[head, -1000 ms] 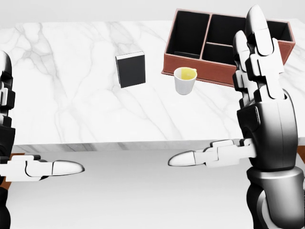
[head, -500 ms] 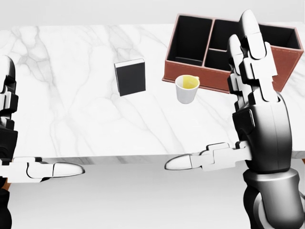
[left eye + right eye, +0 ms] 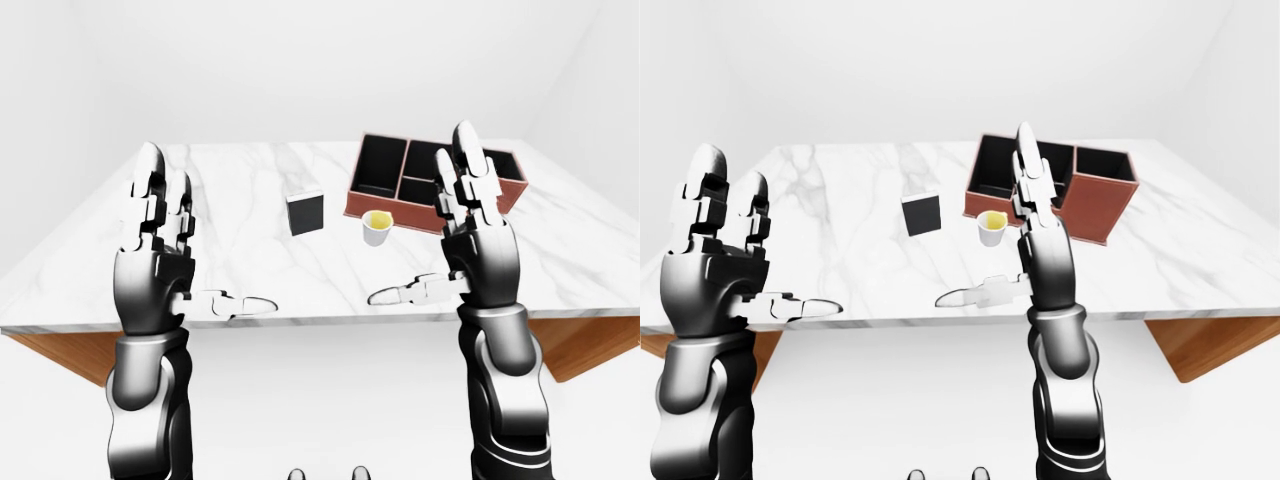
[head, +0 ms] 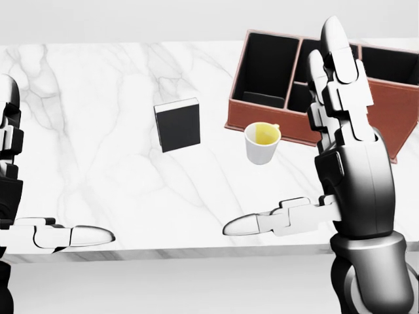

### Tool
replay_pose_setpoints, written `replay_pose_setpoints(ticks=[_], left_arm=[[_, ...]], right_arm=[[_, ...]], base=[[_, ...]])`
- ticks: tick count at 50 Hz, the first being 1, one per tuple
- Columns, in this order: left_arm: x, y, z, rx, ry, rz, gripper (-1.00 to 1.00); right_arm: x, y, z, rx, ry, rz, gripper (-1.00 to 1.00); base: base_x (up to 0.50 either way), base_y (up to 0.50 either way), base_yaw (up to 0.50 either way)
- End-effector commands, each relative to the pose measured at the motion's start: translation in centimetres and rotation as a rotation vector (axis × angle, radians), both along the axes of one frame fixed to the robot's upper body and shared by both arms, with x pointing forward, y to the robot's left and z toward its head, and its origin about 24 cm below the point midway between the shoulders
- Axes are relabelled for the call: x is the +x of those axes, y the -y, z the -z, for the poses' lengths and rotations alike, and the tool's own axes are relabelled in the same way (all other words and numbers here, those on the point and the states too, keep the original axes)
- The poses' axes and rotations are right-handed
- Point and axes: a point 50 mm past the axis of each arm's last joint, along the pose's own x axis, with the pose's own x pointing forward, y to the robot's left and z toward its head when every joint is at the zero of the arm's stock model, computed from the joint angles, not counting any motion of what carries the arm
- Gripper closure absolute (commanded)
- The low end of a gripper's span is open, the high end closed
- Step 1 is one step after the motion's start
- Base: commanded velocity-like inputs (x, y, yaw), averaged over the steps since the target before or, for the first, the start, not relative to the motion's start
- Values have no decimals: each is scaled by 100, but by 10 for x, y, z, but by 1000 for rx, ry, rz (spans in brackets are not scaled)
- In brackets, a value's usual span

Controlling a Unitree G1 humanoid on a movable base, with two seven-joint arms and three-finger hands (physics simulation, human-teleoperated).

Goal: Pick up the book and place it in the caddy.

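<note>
Reaching up-left from the empty, spread-fingered right hand [image 4: 327,163], the upright black rectangular book [image 4: 177,124] should be grasped, avoiding the small white cup [image 4: 262,142].

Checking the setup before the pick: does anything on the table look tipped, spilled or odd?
Nothing stands out. The book stands on the marble table, the cup sits upright beside the caddy, with no spill.

A white marble table top [image 3: 240,270] with grey veins spans the middle of the left-eye view. Its brown wooden underside [image 3: 60,350] shows at the lower left and lower right. Plain white walls [image 3: 300,70] fill the upper part of the frame, meeting at a faint corner on the upper right. The floor [image 3: 330,400] below is pale grey-white, evenly lit, without hard shadows.
</note>
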Motion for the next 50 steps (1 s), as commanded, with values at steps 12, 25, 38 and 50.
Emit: replay_pose_setpoints(ticks=[12,25,38,50], left_arm=[[0,-1,2,3,-12,-1,-100],[2,-2,5,4,-25,-2,-100],[1,-2,5,6,-24,-1,-100],[1,-2,4,7,-23,0,-100]], right_arm=[[-1,0,0,0,2,-2,-100],[0,-1,0,3,2,-4,-100],[-1,-2,-1,5,3,-4,-100],[-1,-2,-2,2,10,-6,-100]], base=[[27,0,0],[27,0,0],[27,0,0],[27,0,0]])
